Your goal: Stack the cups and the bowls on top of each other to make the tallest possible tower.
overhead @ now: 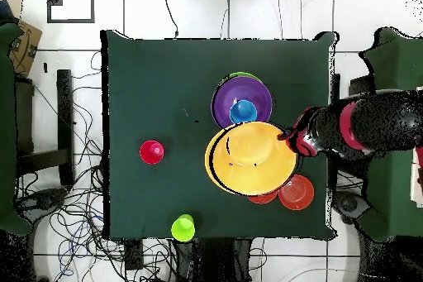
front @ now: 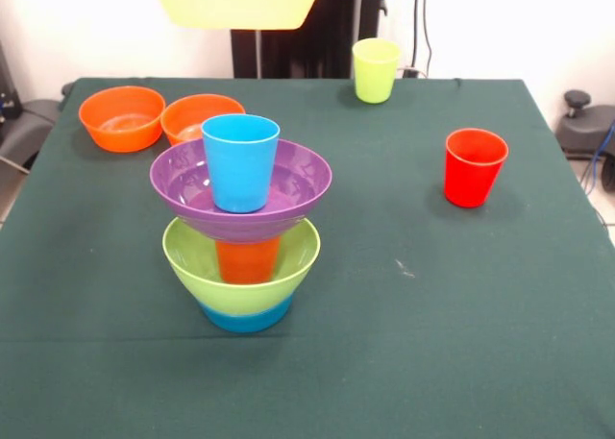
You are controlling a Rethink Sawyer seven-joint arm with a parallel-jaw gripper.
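The tower stands left of the table's middle: a small blue bowl (front: pixel 246 316) lowest, a lime green bowl (front: pixel 240 256), an orange cup (front: pixel 247 260) in it, the purple bowl (front: pixel 240 189) above, and a light blue cup (front: pixel 240 160) inside that. In the overhead view the purple bowl (overhead: pixel 241 101) and the blue cup (overhead: pixel 243 112) show. The big yellow bowl (front: pixel 238 2) hangs high in the air; from overhead it (overhead: pixel 250 159) lies beside the tower. My gripper (overhead: pixel 291 136) is shut on its rim. The red cup (front: pixel 475 166) and the yellow-green cup (front: pixel 375 69) stand alone.
Two small orange bowls (front: pixel 122 117) (front: pixel 197 117) sit side by side at the far left of the green table (front: pixel 404 343). From overhead one orange bowl (overhead: pixel 296 193) shows and the other is partly under the yellow bowl. The arm (overhead: pixel 363 123) reaches in from the right.
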